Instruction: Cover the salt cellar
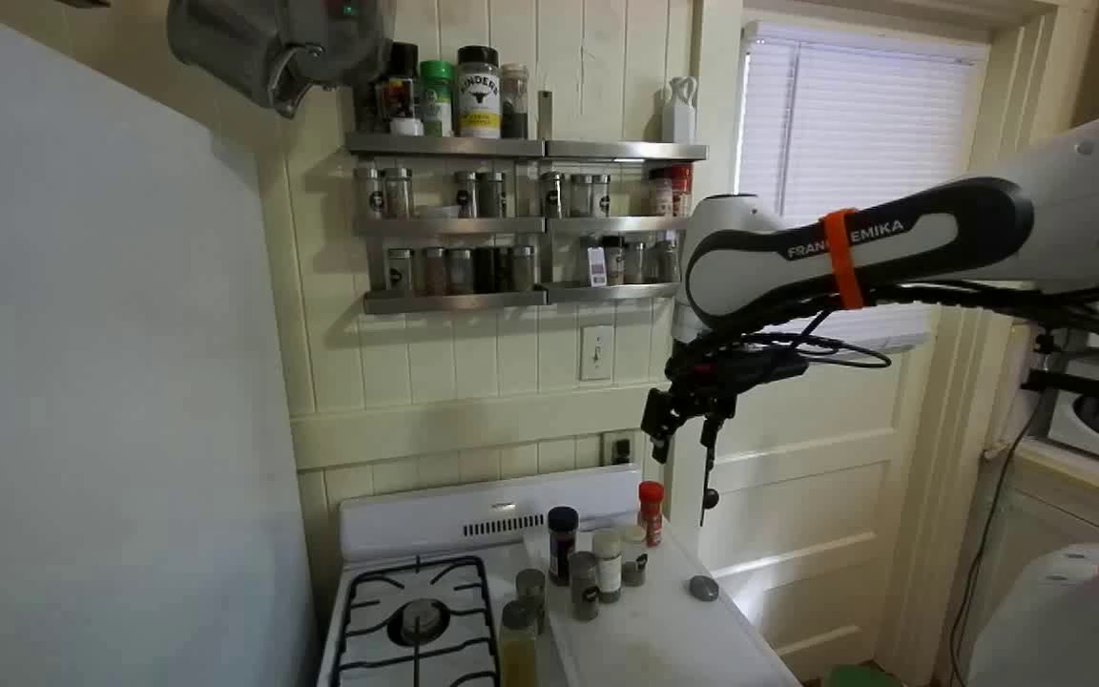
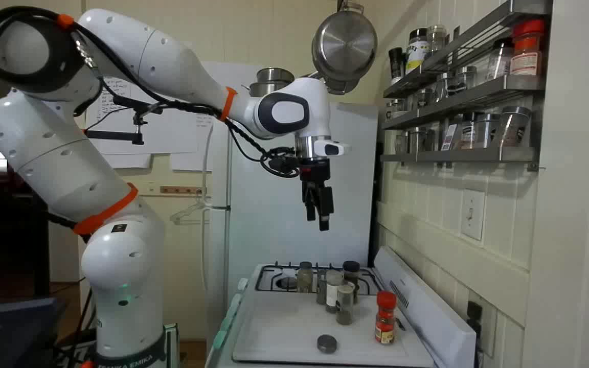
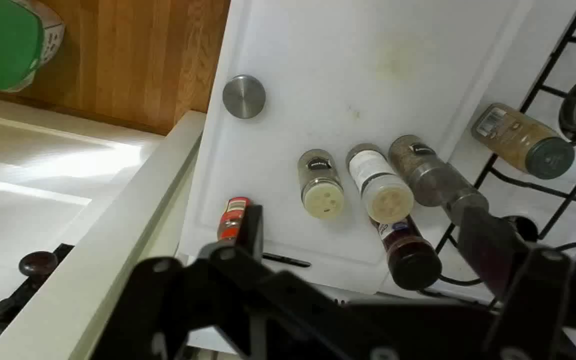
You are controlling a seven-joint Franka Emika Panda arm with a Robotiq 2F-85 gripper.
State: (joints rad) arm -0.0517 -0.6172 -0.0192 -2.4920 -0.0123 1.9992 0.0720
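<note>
While 1 lid [image 3: 244, 96] lies near 2 hole-topped shakers [image 3: 322, 181], 2 empty fingers [image 3: 493, 252] hang wide apart.

Free air above lid [image 3: 244, 96], bare board [image 3: 318, 55] around it; jars [image 3: 370, 167] crowd toward grate [image 3: 545, 87], red-capped bottle [image 2: 385, 322] near backguard [image 2: 427, 306].

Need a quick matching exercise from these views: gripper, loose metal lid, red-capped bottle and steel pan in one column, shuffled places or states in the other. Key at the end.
Column 1
1. gripper
2. loose metal lid
3. red-capped bottle
4. steel pan

Column 2
A. standing upright on the white board
B. hanging high up
C. open, holding nothing
D. lying flat on the white board

Right pairs: 1-C, 2-D, 3-A, 4-B
</note>
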